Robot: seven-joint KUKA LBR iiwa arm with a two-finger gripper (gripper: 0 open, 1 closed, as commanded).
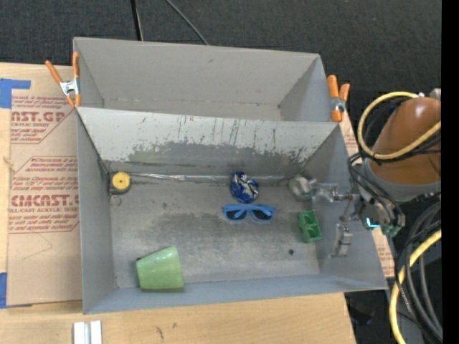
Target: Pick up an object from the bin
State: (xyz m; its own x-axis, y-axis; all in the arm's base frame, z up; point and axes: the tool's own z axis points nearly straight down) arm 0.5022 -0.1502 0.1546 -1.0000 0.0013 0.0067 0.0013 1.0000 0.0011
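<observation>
Tool [343, 229] is hanging at right of frame, by right wall of bin [215, 127]; arm is reaching in from right. Can't tell whether tool is apart or together. Small green block [310, 226] is lying just left of tool, on bin floor. Blue sunglasses [248, 212] & blue-white ball [244, 186] are sitting near centre, green cup [160, 269] is lying lower left, yellow disc [120, 182] at far left

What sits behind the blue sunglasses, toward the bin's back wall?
A blue-and-white ball lies just beyond the blue sunglasses, near the foot of the back wall of the bin. Nothing covers that spot; only the floor directly under the ball is hidden.
</observation>
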